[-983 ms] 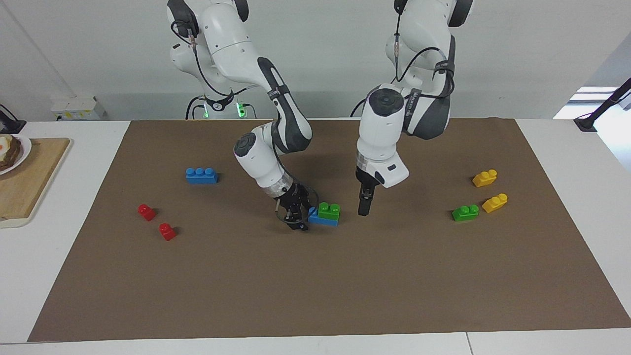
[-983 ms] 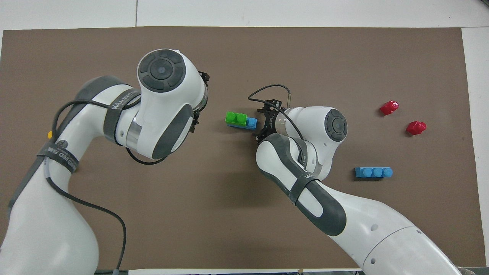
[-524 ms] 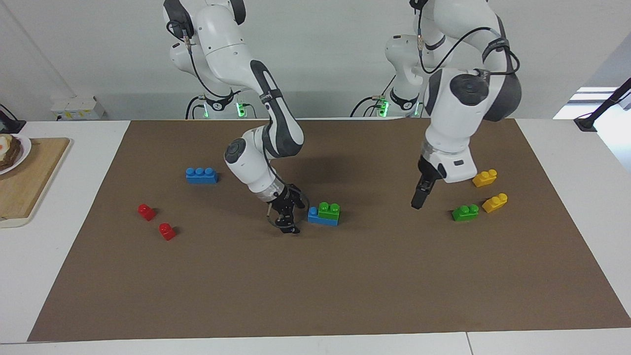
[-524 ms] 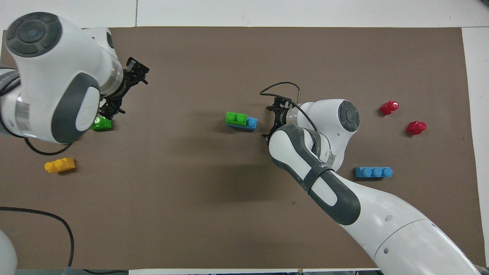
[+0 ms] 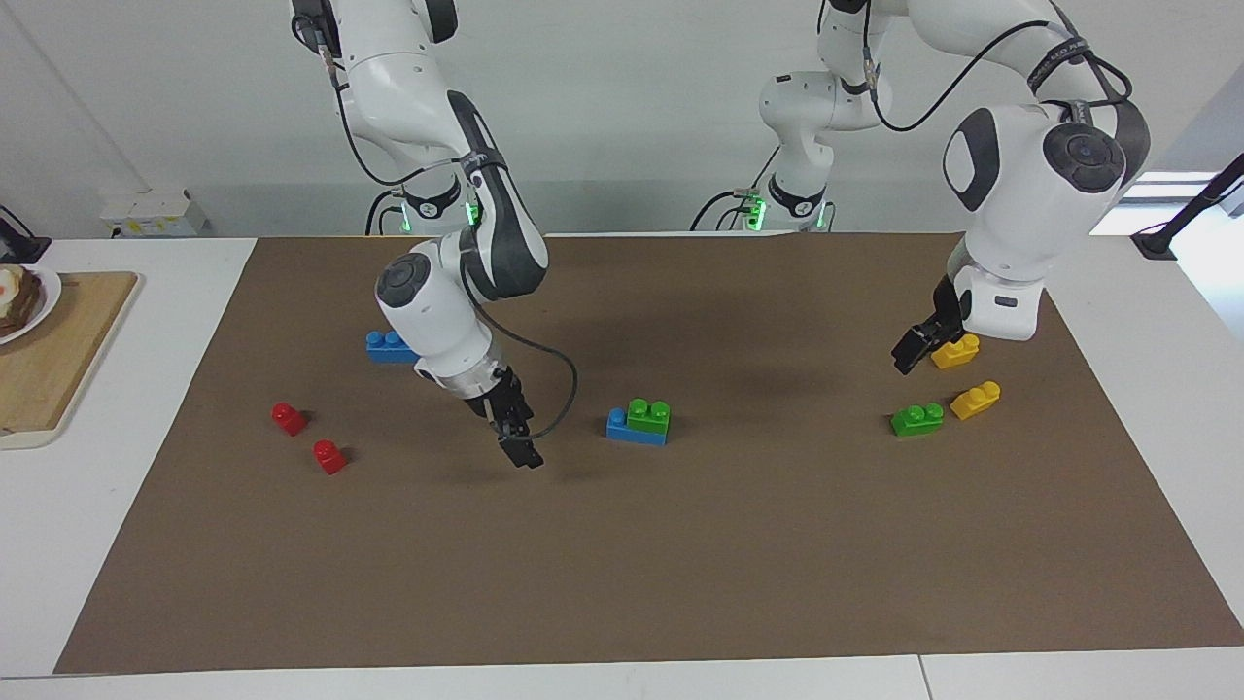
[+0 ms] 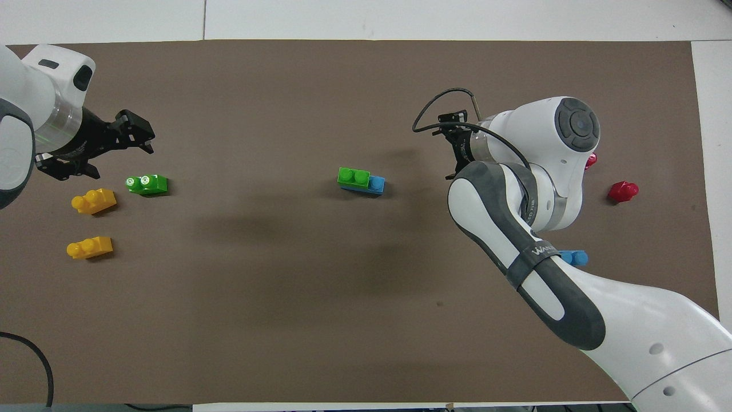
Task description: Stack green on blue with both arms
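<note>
a small green two-stud plastic brick [image 5: 648,414] is sitting on a long blue plastic brick [image 5: 622,429] mid-mat. the left gripper [image 5: 915,350] and right gripper [image 5: 518,444] are hanging open, empty.

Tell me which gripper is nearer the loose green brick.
Left. The left gripper hangs high near the loose green brick, beside the yellow bricks; the right gripper is past the green-on-blue stack.

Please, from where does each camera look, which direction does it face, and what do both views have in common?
Facing view: high across the table, looking toward the robots; shows both white arms down to their bases, right tool, left tool.
Overhead view: high above the robots' end, looking forward and steeply down; arms enter from the left and the bottom right.
Shared: the small green two-stud plastic brick stacked on the blue three-stud plastic brick.
</note>
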Motion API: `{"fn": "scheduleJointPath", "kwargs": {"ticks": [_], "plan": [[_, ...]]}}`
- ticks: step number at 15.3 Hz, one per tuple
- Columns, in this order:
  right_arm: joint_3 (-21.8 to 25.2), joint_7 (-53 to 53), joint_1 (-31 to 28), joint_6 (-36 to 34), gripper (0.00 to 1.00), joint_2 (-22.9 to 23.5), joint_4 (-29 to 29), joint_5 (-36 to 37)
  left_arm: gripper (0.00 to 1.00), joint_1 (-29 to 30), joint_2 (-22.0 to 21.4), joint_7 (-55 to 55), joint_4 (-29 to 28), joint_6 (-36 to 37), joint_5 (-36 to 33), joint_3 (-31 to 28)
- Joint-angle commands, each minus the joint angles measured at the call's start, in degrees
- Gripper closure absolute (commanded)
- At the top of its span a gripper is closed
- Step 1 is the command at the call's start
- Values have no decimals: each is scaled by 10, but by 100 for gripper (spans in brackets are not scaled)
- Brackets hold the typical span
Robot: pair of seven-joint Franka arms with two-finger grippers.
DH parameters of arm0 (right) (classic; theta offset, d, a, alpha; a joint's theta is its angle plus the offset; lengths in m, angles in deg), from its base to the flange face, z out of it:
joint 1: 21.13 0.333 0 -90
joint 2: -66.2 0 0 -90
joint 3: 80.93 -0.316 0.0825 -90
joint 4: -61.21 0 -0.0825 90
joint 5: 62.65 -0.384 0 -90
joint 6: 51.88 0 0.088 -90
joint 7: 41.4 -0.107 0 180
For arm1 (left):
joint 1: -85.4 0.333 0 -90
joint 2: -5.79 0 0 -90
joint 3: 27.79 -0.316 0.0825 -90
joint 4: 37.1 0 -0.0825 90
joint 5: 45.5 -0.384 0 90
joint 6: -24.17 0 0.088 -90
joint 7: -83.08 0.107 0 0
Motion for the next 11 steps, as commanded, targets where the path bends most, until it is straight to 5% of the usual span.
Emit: {"fn": "scheduleJointPath", "kwargs": {"ticks": [1,5,11], "plan": [[-4,134,-27,-42,1,-33,-2,62,0,9,-44,79,-32,37,5,-4],[-5,336,-59,-148,0,-110,-2,160,0,42,-92,154,-69,61,7,-13],[-5,572,-114,-241,0,-207,-13,164,0,36,-136,182,-112,82,7,-13]]}}
